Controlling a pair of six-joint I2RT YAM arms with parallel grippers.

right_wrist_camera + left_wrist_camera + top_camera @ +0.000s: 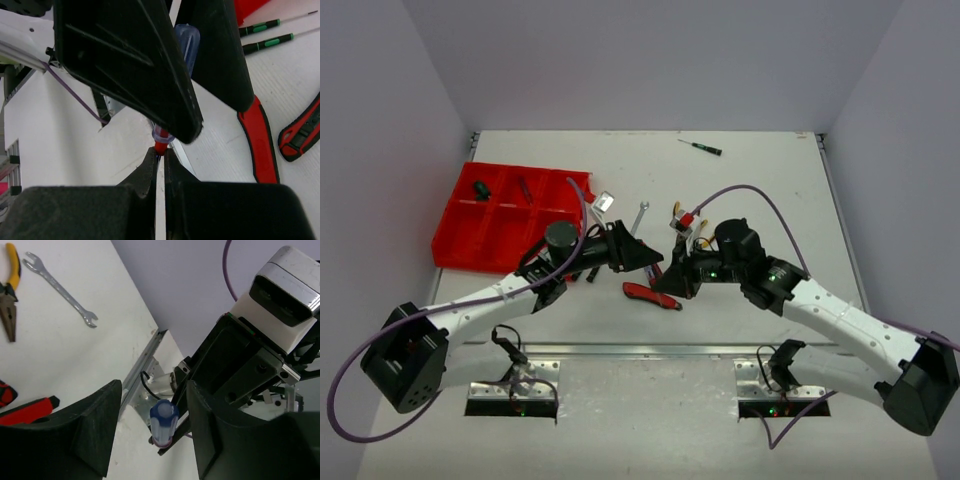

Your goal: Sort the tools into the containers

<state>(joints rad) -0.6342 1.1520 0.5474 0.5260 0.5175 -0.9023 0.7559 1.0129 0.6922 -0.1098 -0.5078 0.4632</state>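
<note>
Hand-over step: right gripper [159,161] is clamped on the shaft of the blue-handled screwdriver [164,421], held mid-air above the table [770,190], while left gripper [155,386] straddles its handle, jaws apart, so next the left must close, the right let go, then carry to the red tray [470,257].

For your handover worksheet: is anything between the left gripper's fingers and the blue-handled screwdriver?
Nothing visible. The blue-handled screwdriver sits bare in the gap of the open left gripper, its shaft pinched by the right gripper.

No writing, label, brand or number is legible anywhere in these views.
</note>
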